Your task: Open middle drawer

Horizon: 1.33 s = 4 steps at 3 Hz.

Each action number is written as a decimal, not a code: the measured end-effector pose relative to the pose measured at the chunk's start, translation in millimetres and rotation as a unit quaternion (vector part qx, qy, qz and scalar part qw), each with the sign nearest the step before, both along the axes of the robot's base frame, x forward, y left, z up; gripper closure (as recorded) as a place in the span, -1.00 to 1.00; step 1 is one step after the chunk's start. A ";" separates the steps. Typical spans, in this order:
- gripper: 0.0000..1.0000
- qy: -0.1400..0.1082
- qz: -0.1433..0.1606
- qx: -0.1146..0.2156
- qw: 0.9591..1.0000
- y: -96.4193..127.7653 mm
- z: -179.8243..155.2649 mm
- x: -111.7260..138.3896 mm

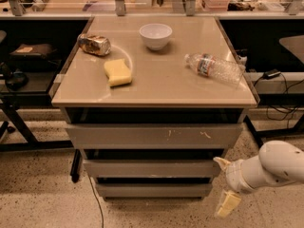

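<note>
The gripper [224,182] hangs low, at five o'clock of the bench [161,87], its fingers [228,203] spread wide and empty. The middle drawer [149,168], shut, lies at nine o'clock from them, its long axis running three-to-nine.

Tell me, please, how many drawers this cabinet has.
3, stacked: top drawer, scratched; middle drawer; bottom drawer, shortest. The gripper hangs open, just right of the middle drawer.
</note>
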State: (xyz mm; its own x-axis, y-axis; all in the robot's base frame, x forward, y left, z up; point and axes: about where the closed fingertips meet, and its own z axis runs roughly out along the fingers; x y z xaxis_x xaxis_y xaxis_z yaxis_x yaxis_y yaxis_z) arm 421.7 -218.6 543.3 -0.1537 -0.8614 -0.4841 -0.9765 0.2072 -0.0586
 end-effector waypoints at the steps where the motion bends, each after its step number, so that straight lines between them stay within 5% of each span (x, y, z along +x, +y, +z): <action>1: -1.00 -0.066 0.048 -0.013 0.997 14.2 -23.6 24.4; 2: -1.00 -0.116 0.091 -0.008 0.989 23.3 -51.4 54.4; 4: -1.00 -0.110 0.089 0.000 0.990 25.7 -79.8 74.4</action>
